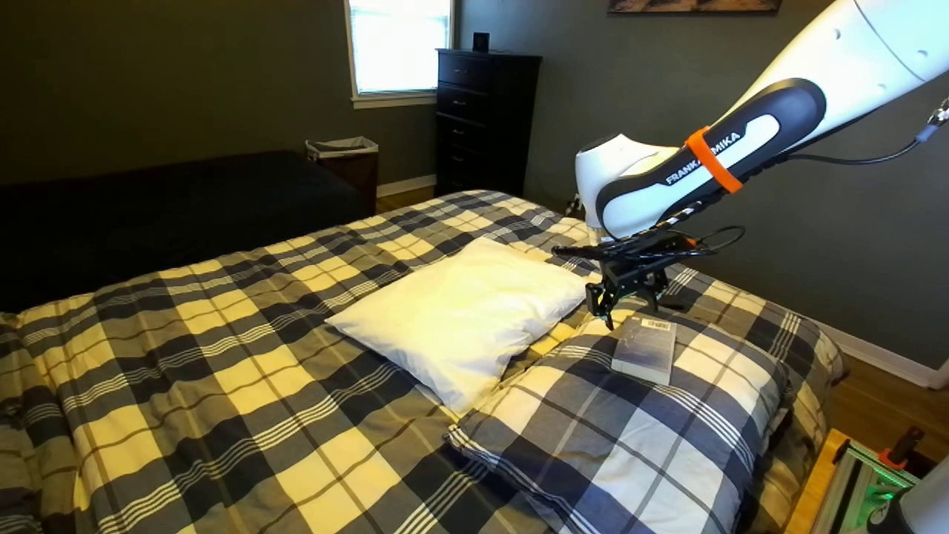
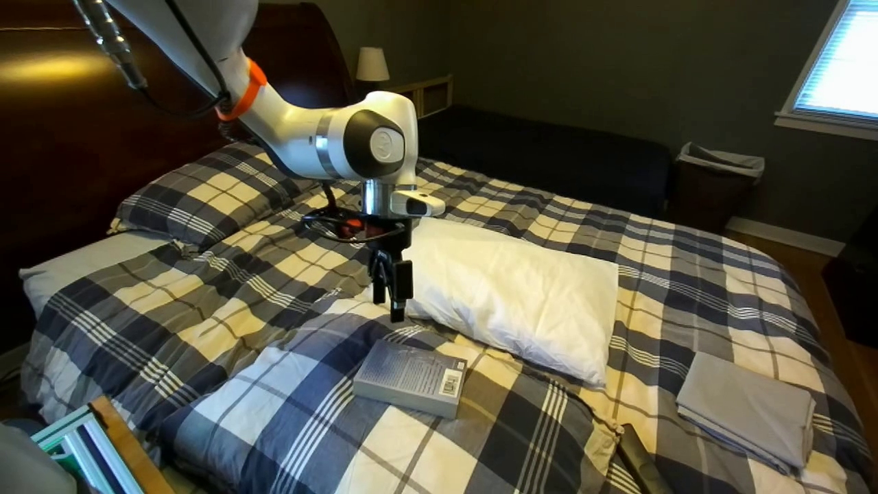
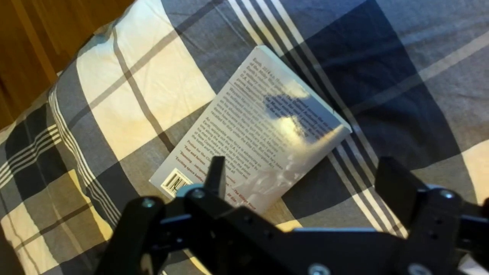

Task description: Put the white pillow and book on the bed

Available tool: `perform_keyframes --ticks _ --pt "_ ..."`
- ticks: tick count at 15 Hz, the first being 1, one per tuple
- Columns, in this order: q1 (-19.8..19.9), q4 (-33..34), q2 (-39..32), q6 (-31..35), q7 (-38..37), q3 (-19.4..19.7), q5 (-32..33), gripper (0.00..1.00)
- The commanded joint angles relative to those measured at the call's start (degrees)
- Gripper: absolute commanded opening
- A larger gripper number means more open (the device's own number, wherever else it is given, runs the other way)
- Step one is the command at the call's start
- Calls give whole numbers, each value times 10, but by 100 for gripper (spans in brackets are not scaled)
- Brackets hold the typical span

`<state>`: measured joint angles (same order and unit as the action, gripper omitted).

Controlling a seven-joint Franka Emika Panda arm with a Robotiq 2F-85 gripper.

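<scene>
The white pillow [image 1: 460, 304] lies flat on the plaid bed [image 1: 222, 371]; both also show in an exterior view, the pillow [image 2: 521, 291] and the bed [image 2: 693, 274]. The book [image 1: 645, 348] is a grey paperback lying back cover up on a plaid pillow [image 1: 637, 445] beside the white pillow. It shows close in the wrist view [image 3: 244, 126], with its barcode at the lower left. My gripper [image 3: 301, 175] is open and empty above the book, apart from it. Its left finger covers a bit of the book's lower edge. It also shows in both exterior views [image 1: 634, 311] [image 2: 388, 305].
A folded grey cloth [image 2: 748, 412] lies on the bed, with a dark bar-like object [image 2: 641, 460] near it. Another plaid pillow [image 2: 212, 195] rests by the wooden headboard [image 2: 55, 110]. A black dresser [image 1: 485, 119] and a bin [image 1: 345, 159] stand beyond the bed.
</scene>
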<state>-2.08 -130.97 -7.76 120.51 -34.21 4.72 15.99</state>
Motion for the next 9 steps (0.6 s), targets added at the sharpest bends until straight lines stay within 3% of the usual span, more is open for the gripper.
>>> perform_keyframes --ticks 1,9 --pt "1 5 -22 15 -30 -3 19 100" --pt "-25 18 -92 51 -110 0 102 100"
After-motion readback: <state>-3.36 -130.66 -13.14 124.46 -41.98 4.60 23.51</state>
